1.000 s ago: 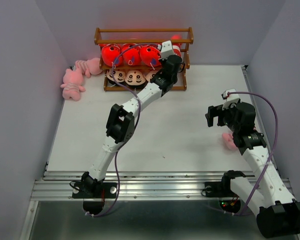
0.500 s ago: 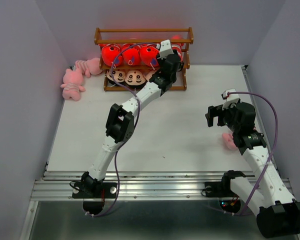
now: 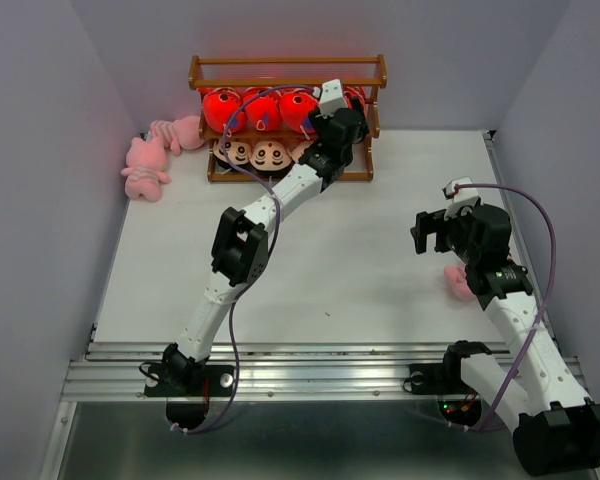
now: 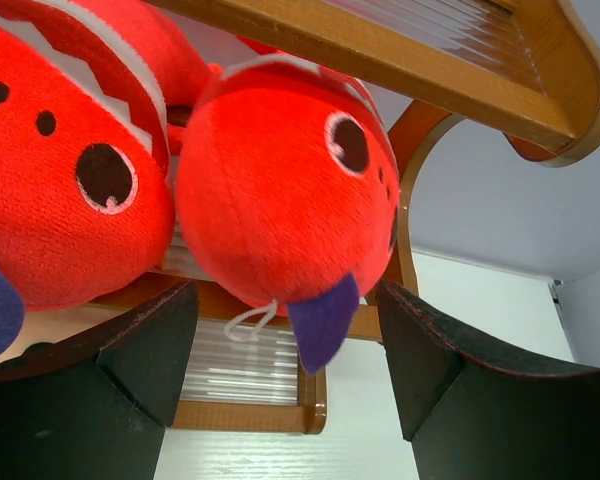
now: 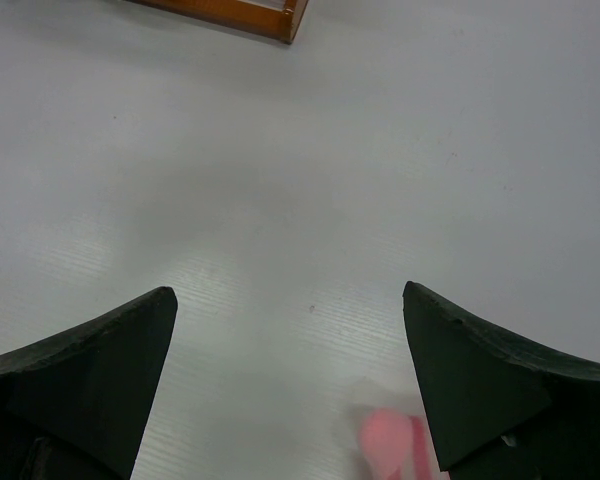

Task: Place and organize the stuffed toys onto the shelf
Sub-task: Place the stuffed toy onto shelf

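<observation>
The brown wooden shelf (image 3: pixel 288 72) stands at the back of the table. Three red-orange fish (image 3: pixel 263 108) sit on its middle tier, and boy dolls (image 3: pixel 270 153) line the bottom tier. My left gripper (image 3: pixel 340 125) is at the shelf's right end. In the left wrist view it (image 4: pixel 287 300) is open, with another red fish (image 4: pixel 280 200) resting on the middle tier between its fingers, apart from both pads. Beside that one sits a neighbouring fish (image 4: pixel 70 200). My right gripper (image 3: pixel 432 230) (image 5: pixel 288 300) hangs open over bare table, empty.
Two pink striped toys (image 3: pixel 145 168) (image 3: pixel 175 132) lie on the table left of the shelf. A third pink toy (image 3: pixel 458 282) (image 5: pixel 385 440) lies under the right arm near the right wall. Walls close in the table on three sides.
The left gripper's jaws have spread apart from the red fish at the right end of the middle tier. The right arm has not moved.
</observation>
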Available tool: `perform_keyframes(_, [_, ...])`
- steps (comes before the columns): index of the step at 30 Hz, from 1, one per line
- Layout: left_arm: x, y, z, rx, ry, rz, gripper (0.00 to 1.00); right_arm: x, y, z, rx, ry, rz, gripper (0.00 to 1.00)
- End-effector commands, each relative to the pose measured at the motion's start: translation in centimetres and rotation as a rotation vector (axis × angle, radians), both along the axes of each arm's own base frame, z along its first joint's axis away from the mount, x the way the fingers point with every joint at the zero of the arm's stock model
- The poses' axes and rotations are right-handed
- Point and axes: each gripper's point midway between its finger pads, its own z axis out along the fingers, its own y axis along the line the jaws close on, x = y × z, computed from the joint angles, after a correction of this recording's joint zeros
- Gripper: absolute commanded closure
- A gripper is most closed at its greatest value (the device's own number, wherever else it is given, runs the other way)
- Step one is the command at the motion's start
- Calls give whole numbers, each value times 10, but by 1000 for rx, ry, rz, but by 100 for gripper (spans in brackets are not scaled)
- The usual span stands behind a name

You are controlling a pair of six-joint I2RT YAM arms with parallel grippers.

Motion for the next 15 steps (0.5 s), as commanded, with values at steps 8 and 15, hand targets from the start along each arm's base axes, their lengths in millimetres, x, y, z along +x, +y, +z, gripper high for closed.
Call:
perform_keyframes(8, [-14, 10, 97, -131, -137, -20, 18, 8, -4, 12, -11, -65, -16, 0])
perform_keyframes(15, [-18, 12, 103, -136, -142, -21, 22, 8, -4, 13, -13, -66, -16, 0])
